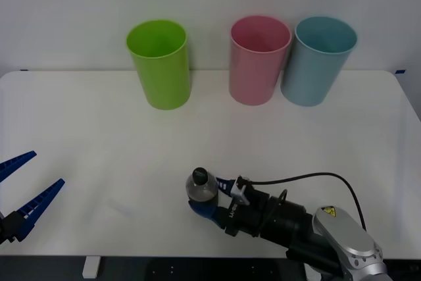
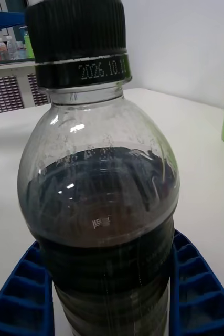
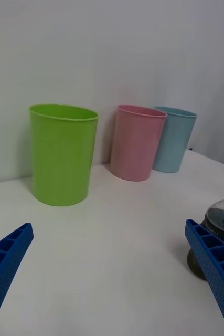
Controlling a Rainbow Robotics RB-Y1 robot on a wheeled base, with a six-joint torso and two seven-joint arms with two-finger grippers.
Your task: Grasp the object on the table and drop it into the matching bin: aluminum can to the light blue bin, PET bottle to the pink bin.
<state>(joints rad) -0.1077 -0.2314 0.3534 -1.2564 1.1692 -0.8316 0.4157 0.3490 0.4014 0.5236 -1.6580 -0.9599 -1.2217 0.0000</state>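
White table point(image 1: 99, 136) holds the PET bottle point(image 1: 201, 186) upright, well short of the pink bin point(image 1: 258, 60), with the right gripper point(image 1: 212, 197) closing around its middle; a grip there suits lifting, while the left gripper point(image 1: 29, 189) waits open far from the bottle.

Black-capped clear PET bottle point(image 1: 201, 187) with dark lower body, lime green bin point(image 1: 159, 64), pink bin point(image 1: 258, 59), light blue bin point(image 1: 318, 60), white table point(image 1: 99, 149), blue ribbed fingers point(image 2: 20, 299)

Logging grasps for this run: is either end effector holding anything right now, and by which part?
The right end effector has its blue fingers on either side of the PET bottle, at its dark lower body; whether they grip it cannot be told. The left end effector is open, holding nothing.
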